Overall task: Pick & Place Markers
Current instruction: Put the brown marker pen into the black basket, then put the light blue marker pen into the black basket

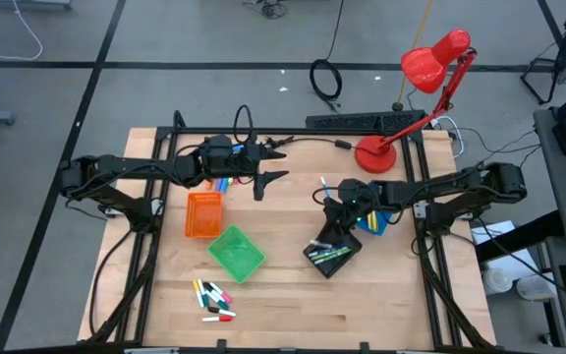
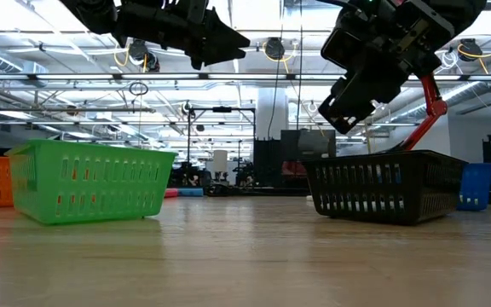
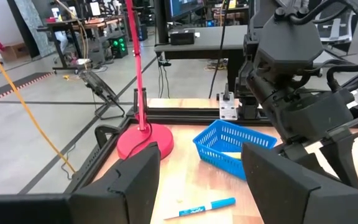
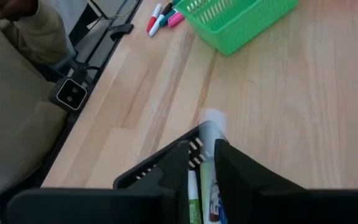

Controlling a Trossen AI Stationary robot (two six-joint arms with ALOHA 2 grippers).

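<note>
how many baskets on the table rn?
4: orange basket near the left arm; green basket just in front of it, mid-table; black basket under the right pincer; blue basket mostly hidden beneath the right arm.

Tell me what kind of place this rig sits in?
Likely a robotics lab or workshop: a wooden table on a grey open floor, workbenches with monitors behind, ceiling pipework overhead.

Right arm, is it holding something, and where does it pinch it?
The right end effector pinches nothing now; it has just let go of a marker over the black tray.
</note>
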